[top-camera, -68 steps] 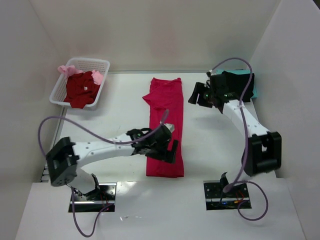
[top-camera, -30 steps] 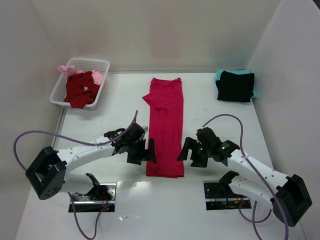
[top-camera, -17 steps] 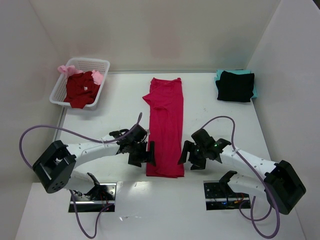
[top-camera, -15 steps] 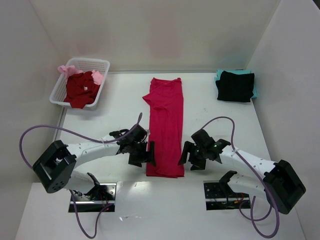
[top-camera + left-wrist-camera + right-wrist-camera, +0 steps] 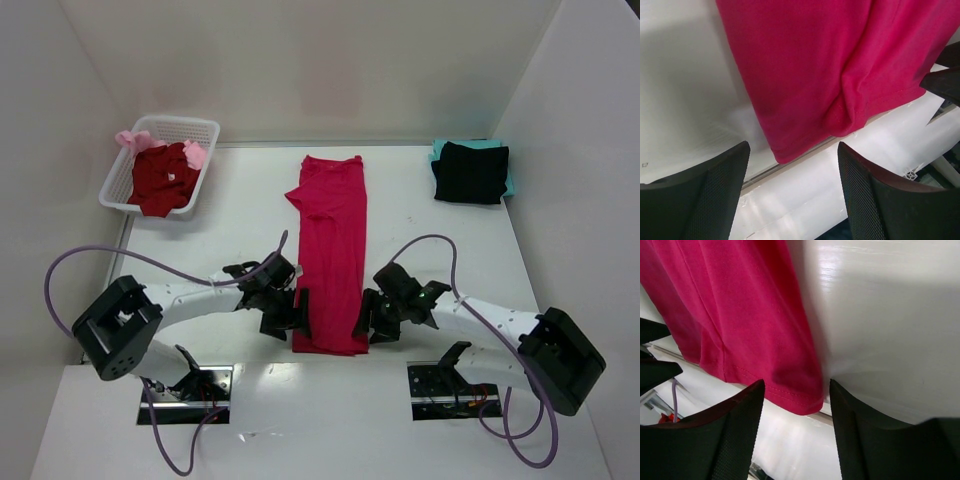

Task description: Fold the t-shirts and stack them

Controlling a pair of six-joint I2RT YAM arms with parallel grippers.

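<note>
A crimson-pink t-shirt (image 5: pixel 330 240) lies on the table folded lengthwise into a long strip, its hem at the near edge. My left gripper (image 5: pixel 300 318) is low at the hem's left corner and stands open. In the left wrist view that corner (image 5: pixel 790 145) lies just ahead of the gap between the fingers (image 5: pixel 710 195). My right gripper (image 5: pixel 365 322) is at the hem's right corner, also open. The stitched corner (image 5: pixel 800 395) reaches in between its fingers (image 5: pixel 735 435), with gaps on both sides.
A white lattice basket (image 5: pixel 207 128) at the back left holds a dark red tee (image 5: pixel 160 180) and a pale pink one (image 5: pixel 130 140). A folded black tee (image 5: pixel 470 172) lies on a teal one (image 5: pixel 437 150) at the back right. The table's near edge (image 5: pixel 330 362) runs just below the hem.
The right arm has swung from the back-right stack down to the hem. Both grippers have closed in on the shirt's near corners, and their jaws have narrowed.
</note>
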